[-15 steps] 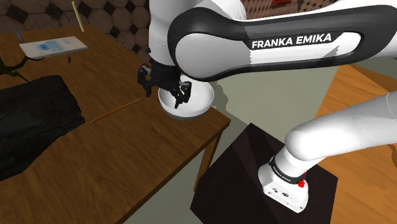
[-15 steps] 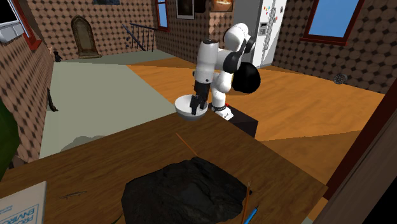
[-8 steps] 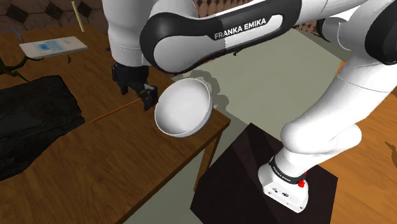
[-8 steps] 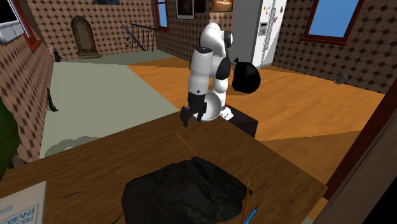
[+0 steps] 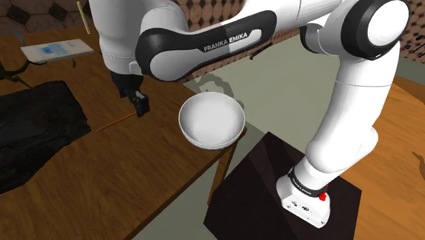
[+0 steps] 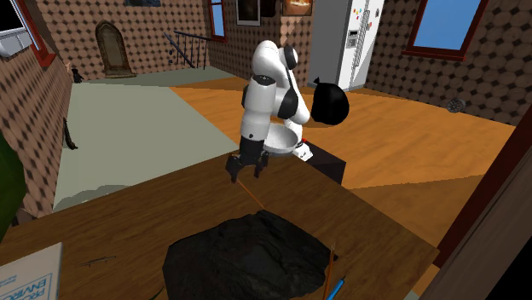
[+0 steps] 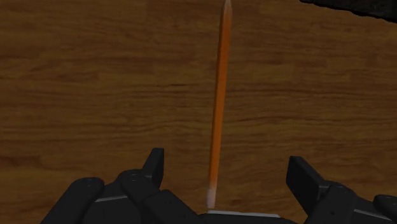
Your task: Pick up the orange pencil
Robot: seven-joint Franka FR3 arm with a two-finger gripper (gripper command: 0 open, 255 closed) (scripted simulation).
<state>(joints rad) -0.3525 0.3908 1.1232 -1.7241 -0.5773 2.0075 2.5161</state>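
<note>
1. Since one second ago, when it hung over the white bowl [image 5: 211, 121], the gripper [image 5: 138, 102] has swung off the bowl and now stands above the bench [image 5: 156, 163], well apart from the bowl's rim.
2. The bowl has been disturbed. Half a second ago it was tipped on its side; it now sits upright with its mouth up, closer to the bench edge than it was. Whether it overhangs that edge cannot be told.
3. The orange pencil [image 5: 119, 122] lies flat on the bench, apart from the bowl, on the same side of it as the gripper. It has not shifted over the second.
4. Seen from the wrist, the pencil [image 7: 219, 108] runs straight out from the gripper [image 7: 226, 162], its near end between the fingers [image 7: 156, 164].
5. The fingers are spread wide and touch nothing; the pencil is not held.
6. Seen from the second exterior camera, the gripper [image 6: 243, 169] hangs just above the pencil [image 6: 250, 193].
7. Judgement: the approach is nearly done and the fingers span across the shaft. A short descent and a closure remain, and a thin, low shaft calls for the fingertips to come right down to the wood.
</note>
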